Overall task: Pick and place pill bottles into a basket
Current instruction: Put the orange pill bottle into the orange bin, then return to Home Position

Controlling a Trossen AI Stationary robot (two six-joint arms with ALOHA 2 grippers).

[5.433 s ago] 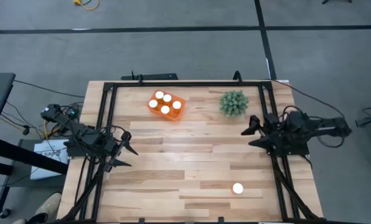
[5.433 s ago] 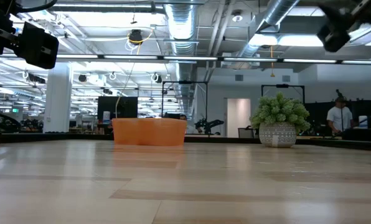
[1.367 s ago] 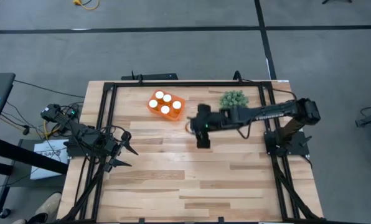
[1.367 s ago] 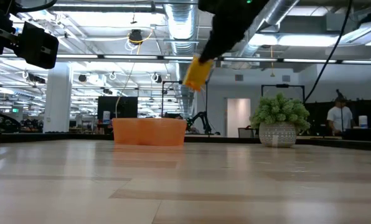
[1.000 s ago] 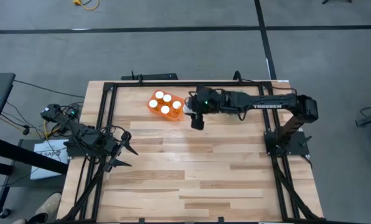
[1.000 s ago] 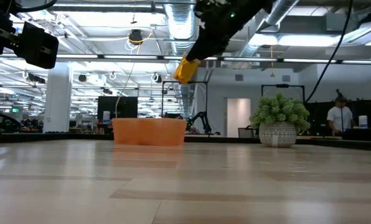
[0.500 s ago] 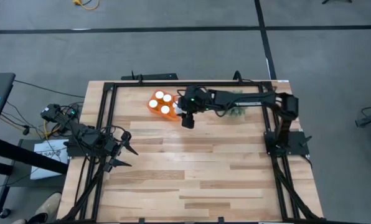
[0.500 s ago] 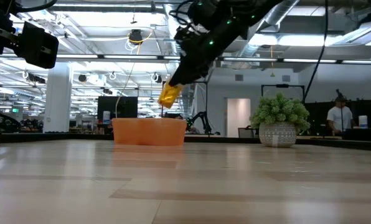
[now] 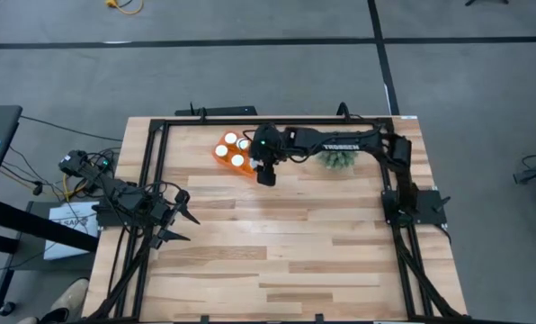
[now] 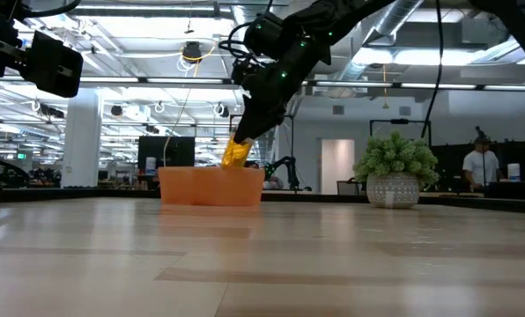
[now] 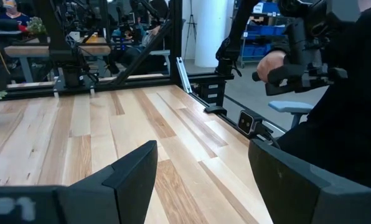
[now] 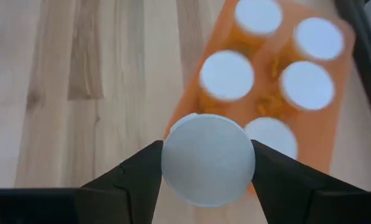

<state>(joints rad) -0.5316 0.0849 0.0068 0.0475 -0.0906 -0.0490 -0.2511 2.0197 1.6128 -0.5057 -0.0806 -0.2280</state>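
Note:
The orange basket stands at the table's far side, left of centre, with several white-capped pill bottles upright in it. My right gripper is shut on one more pill bottle over the basket's right end. In the low view the bottle's lower end is level with the basket's rim. In the right wrist view its white cap shows between my fingers, over the basket's near corner. My left gripper waits open and empty at the table's left edge. My right gripper pinches the pill bottle at its cap end, the cap's sides between the two fingers. The fingers come from above, slanting down. The orange body hangs tilted below them. Whether its lower end touches the basket, I cannot tell.
A round green spiky plant in a pot stands right of the basket, under my right arm. A black frame runs round the table's edges. A person stands in the room beyond the table.
My right gripper has carried the pill bottle from the table's near side, right of centre, to over the basket's right end. The bottle stood upright on the table, was lifted and tilted, and has come down from well above the basket to rim height.

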